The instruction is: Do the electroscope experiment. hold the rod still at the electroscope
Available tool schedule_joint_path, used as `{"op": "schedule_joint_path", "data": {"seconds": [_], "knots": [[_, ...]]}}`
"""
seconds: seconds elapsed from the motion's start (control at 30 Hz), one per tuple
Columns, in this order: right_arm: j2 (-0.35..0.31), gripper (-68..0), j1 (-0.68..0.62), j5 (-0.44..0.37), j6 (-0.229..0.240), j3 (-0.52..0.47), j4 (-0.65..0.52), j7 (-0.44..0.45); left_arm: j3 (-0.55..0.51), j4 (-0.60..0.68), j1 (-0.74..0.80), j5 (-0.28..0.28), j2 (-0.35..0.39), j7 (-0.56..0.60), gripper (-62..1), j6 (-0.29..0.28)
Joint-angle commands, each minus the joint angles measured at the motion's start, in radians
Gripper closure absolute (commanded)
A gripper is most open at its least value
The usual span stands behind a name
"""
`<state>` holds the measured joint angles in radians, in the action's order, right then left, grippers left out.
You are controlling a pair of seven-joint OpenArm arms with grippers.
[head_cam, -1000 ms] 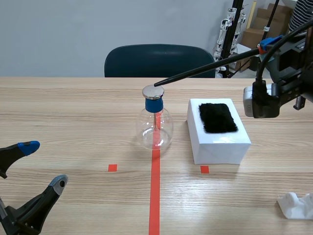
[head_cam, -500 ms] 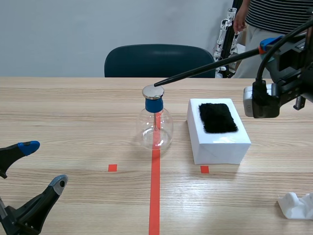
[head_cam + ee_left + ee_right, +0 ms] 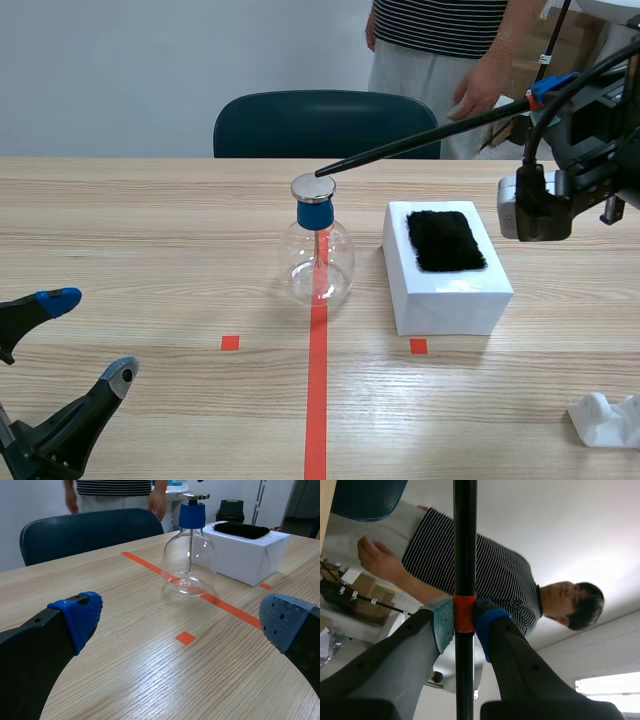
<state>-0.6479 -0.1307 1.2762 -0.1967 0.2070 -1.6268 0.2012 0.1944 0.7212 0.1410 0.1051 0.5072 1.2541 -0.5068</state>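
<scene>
The electroscope (image 3: 319, 250) is a clear glass flask with a blue collar and a flat metal cap, standing on the red tape line; it also shows ahead of my left gripper (image 3: 180, 625) as the flask (image 3: 190, 555). A long black rod (image 3: 420, 138) slants down from the upper right, its tip resting at the metal cap. My right gripper (image 3: 464, 622) is shut on the rod (image 3: 465, 540) at its orange band. My left gripper (image 3: 85, 345) hangs open low at the table's near left, holding nothing.
A white box (image 3: 447, 285) with a black fur pad (image 3: 445, 240) on top stands right of the flask. A white moulded holder lies at the near right. A dark chair (image 3: 325, 125) and a person in a striped shirt (image 3: 450, 40) stand beyond the far edge.
A person in a striped shirt has walked leftward behind the table. The rod, the electroscope and both arms have not moved.
</scene>
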Motion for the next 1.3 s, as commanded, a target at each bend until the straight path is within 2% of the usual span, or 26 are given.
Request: {"op": "schedule_joint_path", "data": {"seconds": [0.0,0.53,0.73,0.97,1.27], "knots": [[-0.008,0.1,0.026,0.003,-0.011,-0.008,-0.008,-0.011,-0.004,0.005,0.000,-0.008,0.011,0.017,-62.3,-0.001],[-0.009,0.1,0.026,0.002,-0.011,-0.008,-0.008,-0.011,-0.004,0.005,0.000,-0.008,0.011,0.017,-62.3,-0.001],[-0.012,0.1,0.022,-0.032,-0.011,-0.020,-0.023,-0.011,-0.004,0.005,0.000,-0.008,0.011,0.017,-62.3,-0.001],[-0.014,0.1,-0.092,-0.051,-0.012,-0.113,-0.117,0.001,-0.004,0.005,0.000,-0.008,0.011,0.017,-62.3,-0.001],[-0.013,0.1,-0.329,-0.146,-0.020,-0.323,-0.309,0.000,-0.004,0.005,0.000,-0.008,0.011,0.017,-62.3,-0.001]]}}
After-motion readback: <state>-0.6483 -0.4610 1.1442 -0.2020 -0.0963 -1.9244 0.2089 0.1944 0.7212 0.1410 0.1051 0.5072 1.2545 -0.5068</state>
